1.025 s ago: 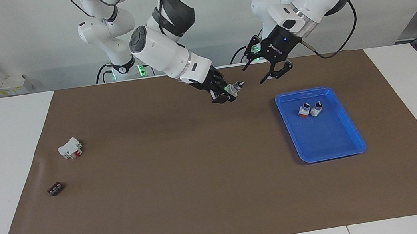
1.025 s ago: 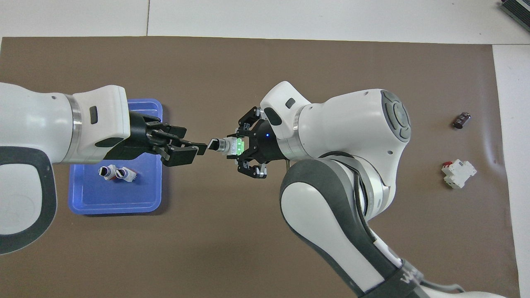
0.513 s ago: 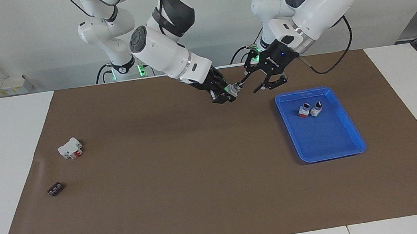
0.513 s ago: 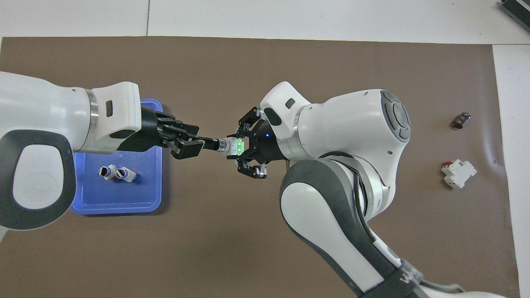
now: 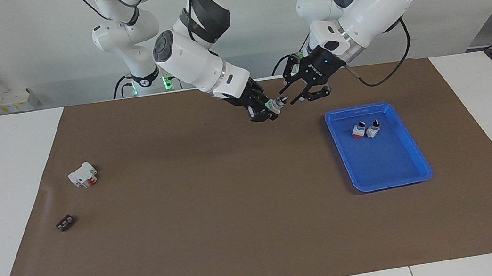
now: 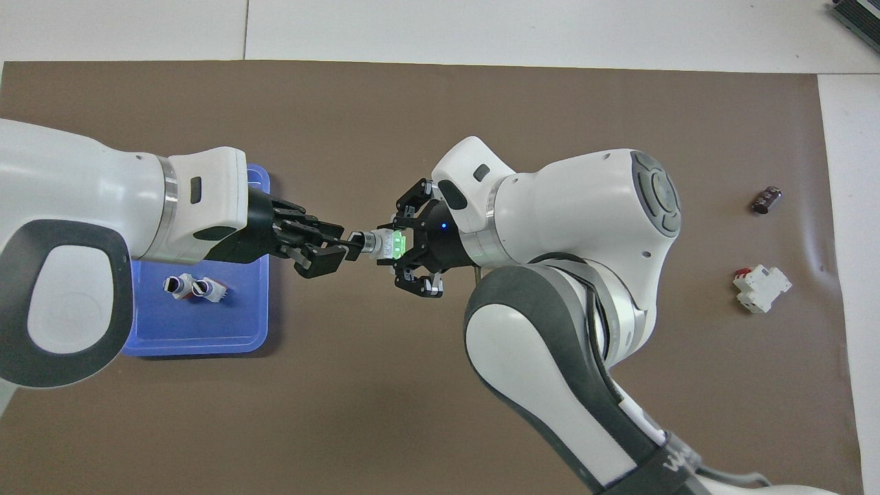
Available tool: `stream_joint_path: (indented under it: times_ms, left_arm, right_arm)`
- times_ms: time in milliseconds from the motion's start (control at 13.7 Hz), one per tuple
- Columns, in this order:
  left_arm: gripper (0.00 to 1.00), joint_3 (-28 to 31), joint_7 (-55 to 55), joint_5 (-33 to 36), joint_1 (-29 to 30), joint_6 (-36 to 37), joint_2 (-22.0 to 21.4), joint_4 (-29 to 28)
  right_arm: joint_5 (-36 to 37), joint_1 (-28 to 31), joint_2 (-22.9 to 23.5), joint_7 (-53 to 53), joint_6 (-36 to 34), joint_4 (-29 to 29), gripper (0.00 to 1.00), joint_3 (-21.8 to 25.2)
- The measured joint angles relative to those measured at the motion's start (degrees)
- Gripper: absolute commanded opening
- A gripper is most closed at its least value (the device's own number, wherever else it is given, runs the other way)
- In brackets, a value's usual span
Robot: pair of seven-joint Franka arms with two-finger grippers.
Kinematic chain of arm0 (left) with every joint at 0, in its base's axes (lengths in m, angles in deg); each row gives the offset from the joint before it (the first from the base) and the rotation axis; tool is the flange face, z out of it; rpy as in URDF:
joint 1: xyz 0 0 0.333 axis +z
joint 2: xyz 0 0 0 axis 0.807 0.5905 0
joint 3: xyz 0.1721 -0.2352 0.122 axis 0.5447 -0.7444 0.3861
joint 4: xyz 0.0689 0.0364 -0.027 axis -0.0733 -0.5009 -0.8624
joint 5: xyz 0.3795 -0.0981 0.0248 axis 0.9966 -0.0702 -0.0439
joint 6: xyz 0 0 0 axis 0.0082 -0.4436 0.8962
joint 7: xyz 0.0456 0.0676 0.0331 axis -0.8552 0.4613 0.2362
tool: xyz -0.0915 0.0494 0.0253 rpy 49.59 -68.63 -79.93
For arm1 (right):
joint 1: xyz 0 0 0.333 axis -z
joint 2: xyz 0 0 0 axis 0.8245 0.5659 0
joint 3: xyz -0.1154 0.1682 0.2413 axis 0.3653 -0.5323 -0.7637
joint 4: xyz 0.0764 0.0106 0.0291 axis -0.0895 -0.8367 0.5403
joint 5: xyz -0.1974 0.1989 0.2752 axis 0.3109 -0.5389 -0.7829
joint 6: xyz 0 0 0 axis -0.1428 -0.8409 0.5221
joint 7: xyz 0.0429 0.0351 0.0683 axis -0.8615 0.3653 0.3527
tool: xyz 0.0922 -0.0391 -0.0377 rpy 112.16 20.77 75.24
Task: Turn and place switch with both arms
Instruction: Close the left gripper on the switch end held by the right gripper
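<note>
We see right hand [image 6: 404, 246] clamped on green end of switch [image 6: 382, 243], held in air over brown mat [image 5: 218, 217]. Left hand [image 6: 335, 246] at black knob tip; grip there we cannot tell. Blue tray [image 5: 407, 154] lies toward left arm's end.

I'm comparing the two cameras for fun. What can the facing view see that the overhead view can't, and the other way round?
Only the facing view shows the white wall and the arms' bases. Only the overhead view shows the green-ended selector switch clearly, gripped by the right gripper, with the left gripper at its black knob. Both show the blue plastic tray with two small switches and the white-and-red block.
</note>
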Motion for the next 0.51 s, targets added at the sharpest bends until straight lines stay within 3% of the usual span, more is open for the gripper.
stream_joint_path:
  times_ms: [513]
  left_arm:
    - [0.38, 0.02, -1.26, -2.15, -0.23, -0.76, -0.03, -0.06]
  right_arm:
    - [0.0, 0.0, -0.01, 0.0, 0.0, 0.0, 0.0, 0.0]
